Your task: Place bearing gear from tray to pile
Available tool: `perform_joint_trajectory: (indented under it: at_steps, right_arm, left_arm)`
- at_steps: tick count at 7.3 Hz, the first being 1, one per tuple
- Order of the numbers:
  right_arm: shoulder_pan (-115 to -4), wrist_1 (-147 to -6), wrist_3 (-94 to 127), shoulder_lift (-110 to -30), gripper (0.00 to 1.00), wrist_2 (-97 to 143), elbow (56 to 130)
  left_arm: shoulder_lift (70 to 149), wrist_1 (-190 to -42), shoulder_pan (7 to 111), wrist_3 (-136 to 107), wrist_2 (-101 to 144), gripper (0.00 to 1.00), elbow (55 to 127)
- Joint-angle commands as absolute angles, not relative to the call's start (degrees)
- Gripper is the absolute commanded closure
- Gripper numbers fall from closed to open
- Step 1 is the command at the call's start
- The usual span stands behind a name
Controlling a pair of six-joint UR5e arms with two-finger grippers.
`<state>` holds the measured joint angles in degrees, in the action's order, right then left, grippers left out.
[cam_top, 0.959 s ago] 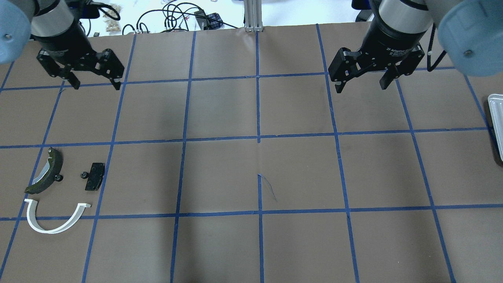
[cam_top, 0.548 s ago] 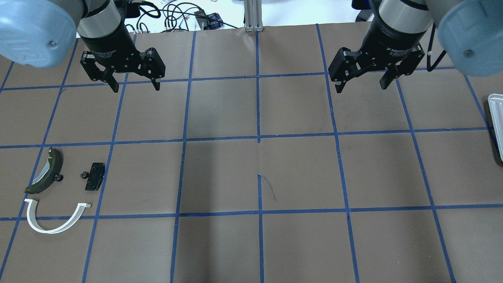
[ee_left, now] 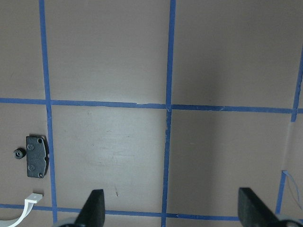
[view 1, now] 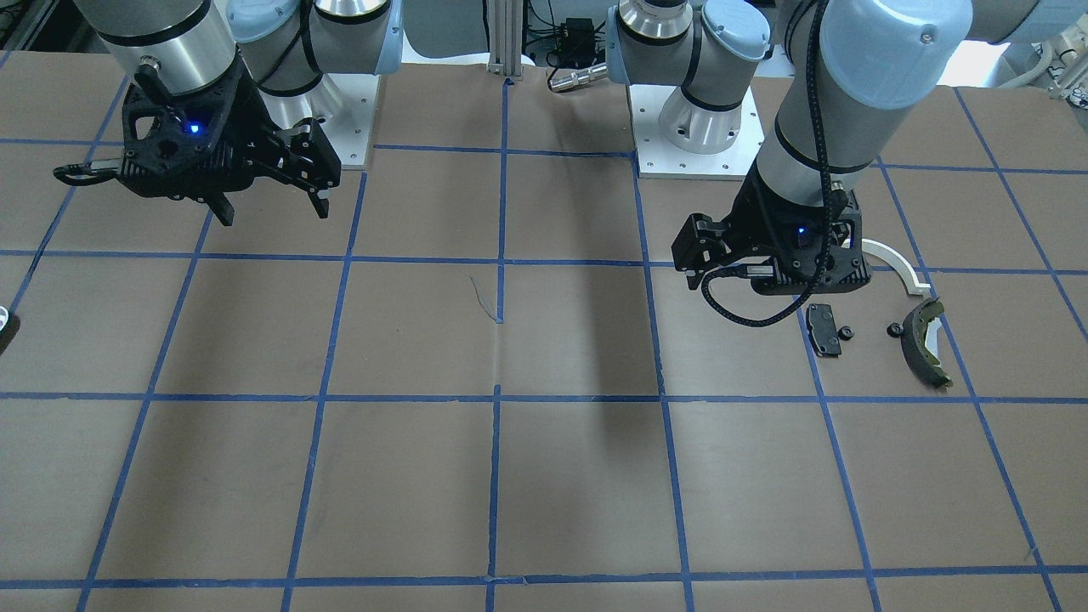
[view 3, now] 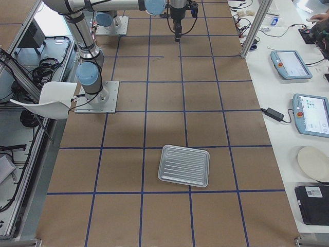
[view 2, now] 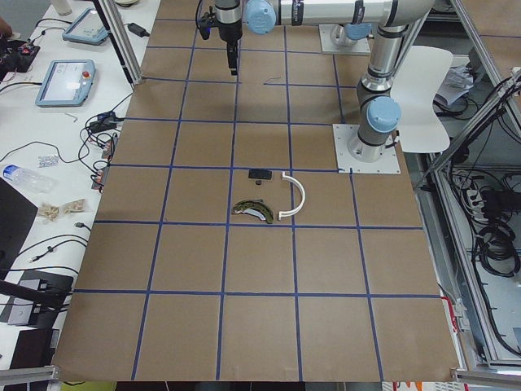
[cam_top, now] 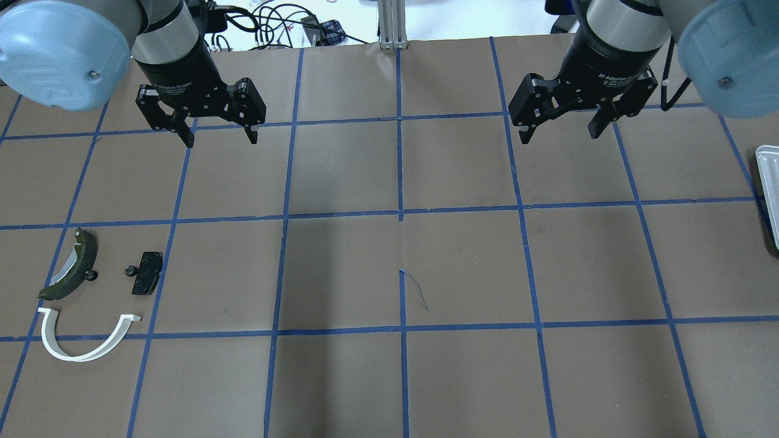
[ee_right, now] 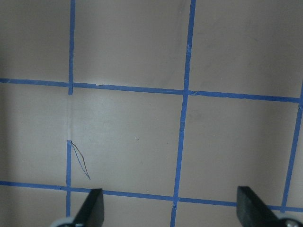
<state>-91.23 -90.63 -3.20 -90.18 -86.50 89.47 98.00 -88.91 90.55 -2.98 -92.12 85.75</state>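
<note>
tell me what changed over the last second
The left gripper slid to the robot's right, away from the edge it started near, jaws open and empty throughout. Nothing was gripped or released. The right gripper stayed put and open. The pile's brake shoe, black pad and white arc did not move.

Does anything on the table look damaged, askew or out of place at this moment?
One small thing: near the middle of the brown paper the blue tape line has a gap, and a thin blue strand curls off it sideways. It looks like peeled tape. Nothing else stands out.
</note>
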Motion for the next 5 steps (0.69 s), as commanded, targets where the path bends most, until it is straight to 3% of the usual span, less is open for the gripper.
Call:
perform_joint_trajectory:
  at_steps: [1,5]
  right_arm:
    - [-91.23,-91.93,-3.16,-90.09,0.00,-86.48,89.65]
    - [-90.97,-95.27,-3.78,-89.65,0.00,-86.84,90.35]
  left_arm:
    - [98.00,-88.77,90.53,-2.90,-92.11,0.00,85.78]
    - [97.56,-88.86,90.70,-2.90,-92.11,0.00,85.78]
